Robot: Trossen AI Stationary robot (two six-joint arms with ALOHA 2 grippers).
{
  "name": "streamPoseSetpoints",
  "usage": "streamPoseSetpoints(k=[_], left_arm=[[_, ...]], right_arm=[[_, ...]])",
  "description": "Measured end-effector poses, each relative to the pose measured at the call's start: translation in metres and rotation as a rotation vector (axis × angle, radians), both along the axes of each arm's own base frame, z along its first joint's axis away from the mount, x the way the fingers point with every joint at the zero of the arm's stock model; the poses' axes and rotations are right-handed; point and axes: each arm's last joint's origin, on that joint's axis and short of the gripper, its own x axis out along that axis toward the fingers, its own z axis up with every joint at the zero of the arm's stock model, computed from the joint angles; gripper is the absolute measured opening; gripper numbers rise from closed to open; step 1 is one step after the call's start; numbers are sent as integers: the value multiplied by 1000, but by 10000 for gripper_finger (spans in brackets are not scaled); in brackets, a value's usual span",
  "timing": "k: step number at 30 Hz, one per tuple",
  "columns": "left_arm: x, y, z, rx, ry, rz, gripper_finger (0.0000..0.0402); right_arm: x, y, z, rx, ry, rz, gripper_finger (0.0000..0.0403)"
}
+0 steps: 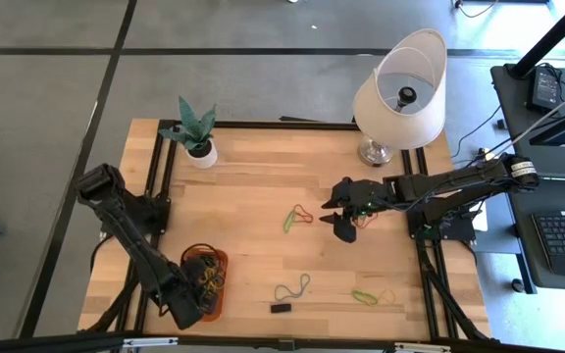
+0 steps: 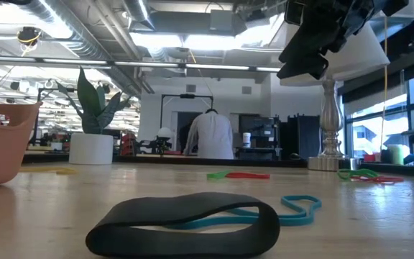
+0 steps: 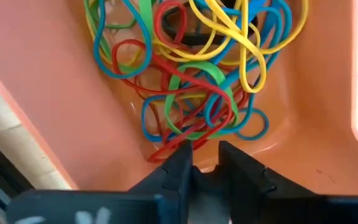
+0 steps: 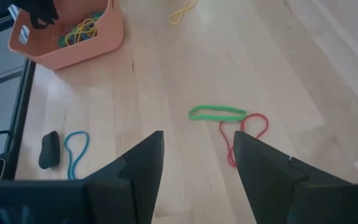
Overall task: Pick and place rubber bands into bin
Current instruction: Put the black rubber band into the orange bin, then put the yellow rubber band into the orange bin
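Orange bin (image 1: 222, 281) sits at the table's near left, already heaped with rubber bands (image 3: 191, 68); my left gripper (image 3: 202, 163) dips inside it, fingers slightly parted to drop one, while my right gripper (image 4: 197, 158) hovers half open above the green band (image 4: 217, 113) mid-table, ready to descend

Pale wood surface (image 1: 263, 196), smooth with visible grain. Glossy orange plastic bin (image 3: 48, 93). Stretchy, faintly shiny rubber bands (image 3: 197, 74). Matt black plastic pincer fingers (image 4: 135, 168).
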Motion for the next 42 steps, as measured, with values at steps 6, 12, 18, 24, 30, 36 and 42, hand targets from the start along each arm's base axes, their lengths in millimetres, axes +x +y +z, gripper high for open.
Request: streamPoseSetpoints(k=[6,12,18,24,30,36,42], left_arm=[[-2,2,1,16,9,-2,111],[-2,3,1,26,14,-17,133],[-6,8,10,17,3,-15,134],[-13,30,35,71,-61,22,121],[-15,72,65,253,-197,-38,92],[-2,117,81,391,-214,-247,35],[16,155,81,446,-127,-541,2]], right_arm=[[0,0,0,9,0,-7,197],[0,0,0,17,1,-13,197],[0,0,0,33,0,-25,197],[1,0,1,49,-19,-35,197],[1,0,2,95,-21,-71,197],[1,-1,2,132,-27,-151,197],[-2,1,-2,196,19,-240,155]])
